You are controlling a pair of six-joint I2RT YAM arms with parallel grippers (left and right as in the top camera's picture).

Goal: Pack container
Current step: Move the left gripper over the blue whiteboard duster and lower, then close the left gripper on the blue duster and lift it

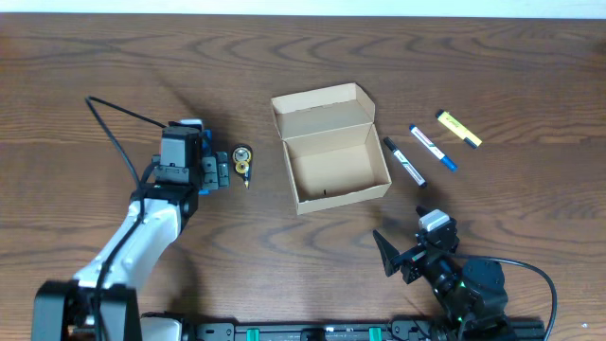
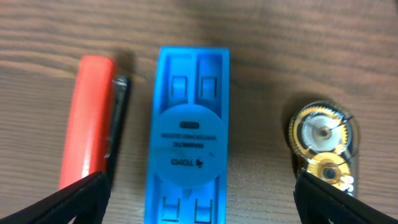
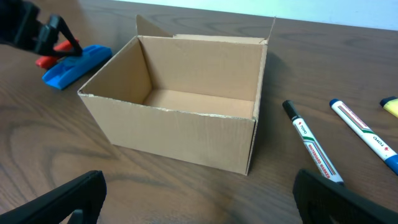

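The container (image 1: 331,152) is an open tan cardboard box at the table's middle, its flap lid folded back; it is empty and also shows in the right wrist view (image 3: 180,124). My left gripper (image 1: 218,172) is left of the box, open, its fingers (image 2: 199,199) straddling a blue magnetic eraser (image 2: 186,137) without touching it. A red marker (image 2: 87,124) lies left of the eraser and a gold gear-like roll (image 2: 323,146) right of it. My right gripper (image 1: 400,256) is open and empty in front of the box (image 3: 199,199).
Right of the box lie a black marker (image 1: 403,160), a blue marker (image 1: 432,147) and a yellow highlighter (image 1: 458,129). The gold roll (image 1: 244,161) sits between the left gripper and the box. The eraser (image 3: 74,65) shows left of the box in the right wrist view.
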